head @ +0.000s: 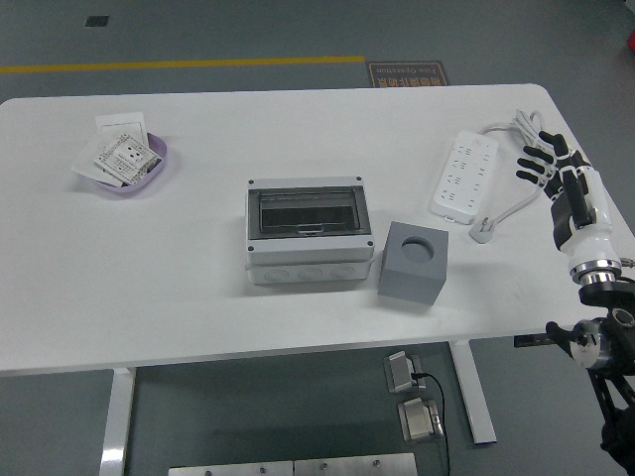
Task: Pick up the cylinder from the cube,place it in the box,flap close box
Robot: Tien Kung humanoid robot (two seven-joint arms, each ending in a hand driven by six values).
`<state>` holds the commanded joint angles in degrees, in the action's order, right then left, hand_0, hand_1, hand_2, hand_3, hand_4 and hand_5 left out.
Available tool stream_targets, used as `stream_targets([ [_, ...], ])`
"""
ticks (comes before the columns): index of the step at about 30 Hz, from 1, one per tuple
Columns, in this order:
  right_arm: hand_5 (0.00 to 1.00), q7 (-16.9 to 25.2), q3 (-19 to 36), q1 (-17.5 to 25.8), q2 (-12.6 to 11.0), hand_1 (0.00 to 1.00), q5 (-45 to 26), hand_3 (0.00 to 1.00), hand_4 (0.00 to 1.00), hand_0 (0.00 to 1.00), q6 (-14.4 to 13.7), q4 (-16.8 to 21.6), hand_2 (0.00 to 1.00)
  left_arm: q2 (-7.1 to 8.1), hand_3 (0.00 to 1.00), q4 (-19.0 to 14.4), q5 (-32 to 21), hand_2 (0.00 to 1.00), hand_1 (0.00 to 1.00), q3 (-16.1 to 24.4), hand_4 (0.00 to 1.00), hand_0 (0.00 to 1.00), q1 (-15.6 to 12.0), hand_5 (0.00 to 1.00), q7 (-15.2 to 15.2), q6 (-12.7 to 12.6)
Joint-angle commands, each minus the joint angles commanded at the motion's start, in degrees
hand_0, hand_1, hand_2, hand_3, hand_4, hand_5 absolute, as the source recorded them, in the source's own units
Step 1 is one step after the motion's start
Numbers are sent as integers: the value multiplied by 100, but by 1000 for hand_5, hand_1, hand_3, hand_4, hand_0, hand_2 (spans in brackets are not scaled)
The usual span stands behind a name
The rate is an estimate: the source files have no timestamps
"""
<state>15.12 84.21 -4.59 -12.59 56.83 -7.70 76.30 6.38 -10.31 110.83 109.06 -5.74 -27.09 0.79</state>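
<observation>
On the white table (179, 258), a grey cube (414, 264) sits just right of the box (308, 230), the right hand (561, 178) open near the power strip (463, 178).

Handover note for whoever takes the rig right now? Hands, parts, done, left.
Right hand: open, fingers spread, holding nothing, above the table's right edge near the power strip's cable.
Left hand: not in view.
Grey cube: front right of the box, round socket in its top. The cylinder cannot be made out from this view; it may sit down in the socket.
Box: centre of the table, its dark transparent flap looks shut.
Done: nothing yet, no part grasped.
Left: reach the cube, take the cylinder, put it in the box, close the flap.
</observation>
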Motion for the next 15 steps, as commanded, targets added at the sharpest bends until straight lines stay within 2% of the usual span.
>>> stream_targets([
  [15,782,-42,68,84,214,655,143,731,967,649,-4,-46,682,48,724,0,-379,678,700,-250,792,663,-36,539,-62,-27],
])
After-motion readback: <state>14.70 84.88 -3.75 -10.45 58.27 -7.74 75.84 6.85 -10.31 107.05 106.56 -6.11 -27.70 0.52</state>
